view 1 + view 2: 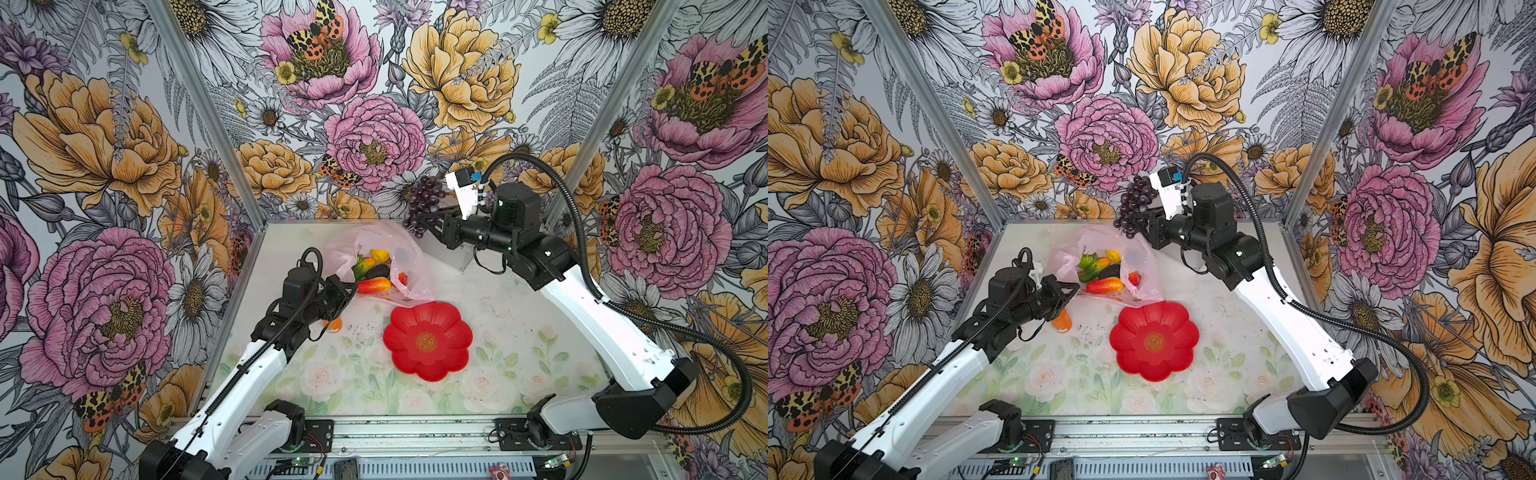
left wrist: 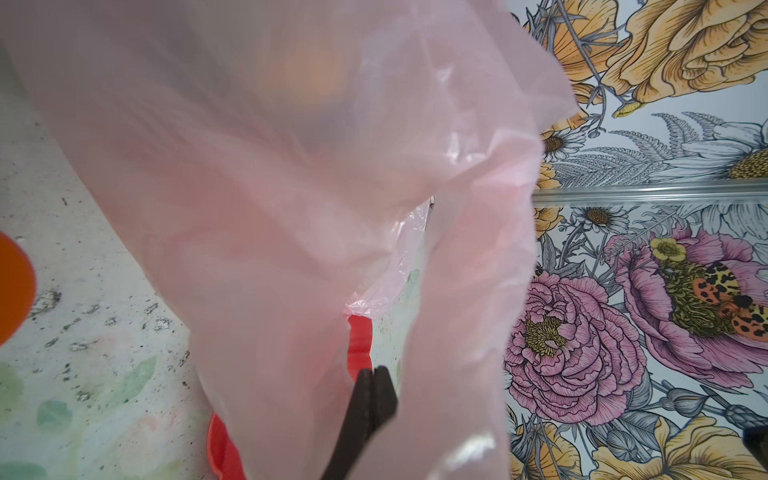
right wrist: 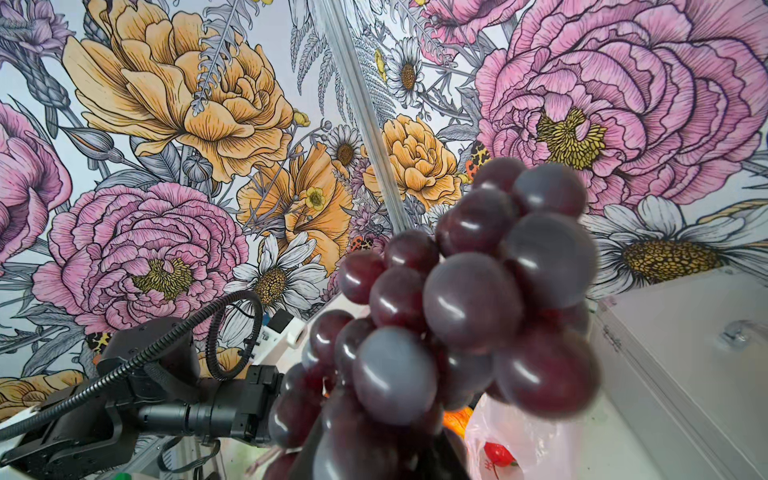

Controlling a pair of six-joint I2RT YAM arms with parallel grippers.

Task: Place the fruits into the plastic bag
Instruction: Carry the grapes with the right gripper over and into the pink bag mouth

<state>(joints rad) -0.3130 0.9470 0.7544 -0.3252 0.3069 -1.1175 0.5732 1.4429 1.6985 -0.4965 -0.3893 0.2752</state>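
Robot test cell, lab-like: floral-printed panel walls (image 1: pixel 104 145), aluminium frame posts (image 1: pixel 208 112), slotted mounting rail (image 1: pixel 415 432), exposed circuit boards (image 1: pixel 555 462).

The only mark is a round gold emblem (image 1: pixel 427 343), seemingly a Chinese character too small to read, at the middle of the red plate (image 1: pixel 451 332).

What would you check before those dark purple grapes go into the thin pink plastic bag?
1. Grip on the dark purple grape bunch: ok, the right gripper is closed on it, up in the air.
2. Mouth of the thin pink plastic bag held open: ok, the left gripper pinches its edge.
3. Grapes above the opening: cannot tell; they hang high and appear past the far rim.
4. Room inside: ok, the small toy fruits leave space.
5. No leftover fruit on the red flower-shaped plate: ok.
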